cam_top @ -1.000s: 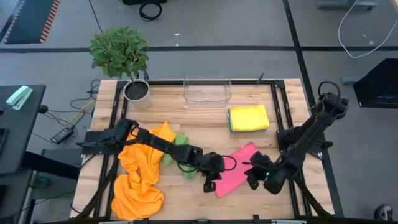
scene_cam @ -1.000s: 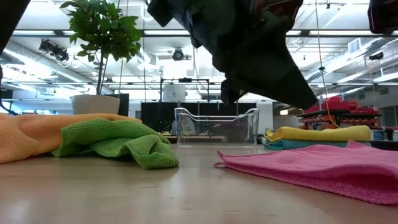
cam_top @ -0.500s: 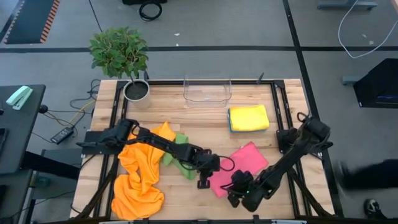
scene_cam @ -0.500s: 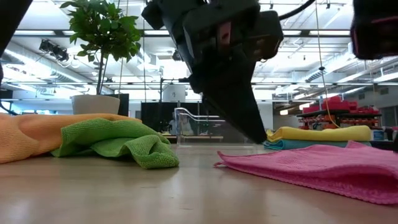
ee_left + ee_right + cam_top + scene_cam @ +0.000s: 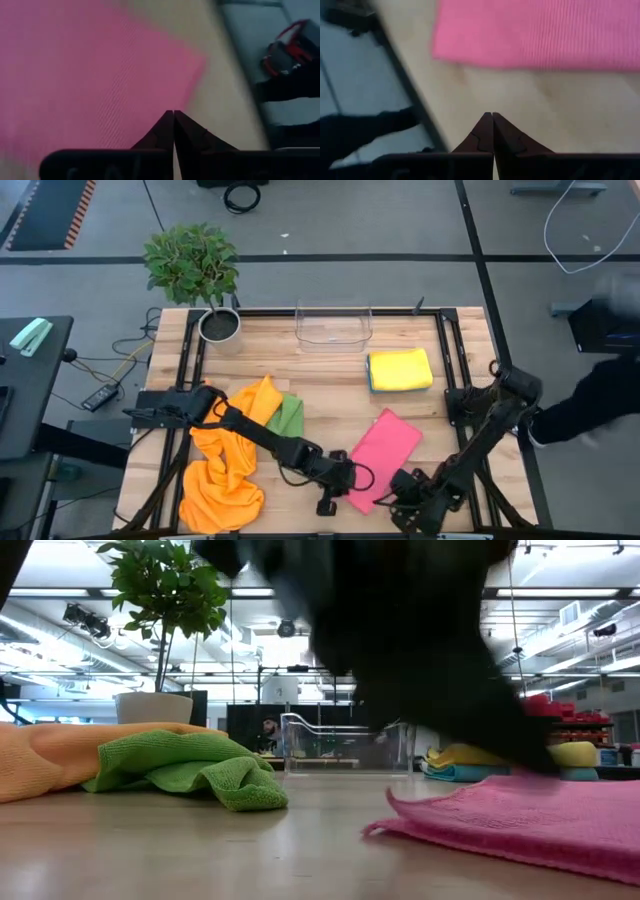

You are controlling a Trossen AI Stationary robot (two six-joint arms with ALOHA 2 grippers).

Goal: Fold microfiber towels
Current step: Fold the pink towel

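The pink towel (image 5: 383, 457) lies flat and slanting on the wood near the front edge; in the low view it is the pink sheet (image 5: 520, 825) at the right. My left gripper (image 5: 348, 483) is shut, its tips (image 5: 173, 114) over the towel's near-left border. My right gripper (image 5: 398, 493) is shut over bare wood (image 5: 520, 100), just short of the towel's near-right edge (image 5: 530, 60). A yellow towel (image 5: 400, 367) lies folded on a blue one. A green towel (image 5: 286, 417) and an orange heap (image 5: 225, 460) lie at the left. My left gripper's shut tips stand slanting down over the pink towel's border (image 5: 150, 107), close to its corner (image 5: 197, 65). I cannot tell whether they touch the cloth. Nothing shows between the fingers.
A clear plastic bin (image 5: 333, 326) stands at the far edge, with a potted plant (image 5: 205, 275) at the far left corner. A person's dark trouser leg shows blurred beyond the table's right side. Bare wood lies between the bin and the pink towel.
Both grippers have gone toward the table's near edge and sunk lower, staying shut. The pink towel now lies as a narrower slanting strip, and in the low view its left edge has drawn back to the right.
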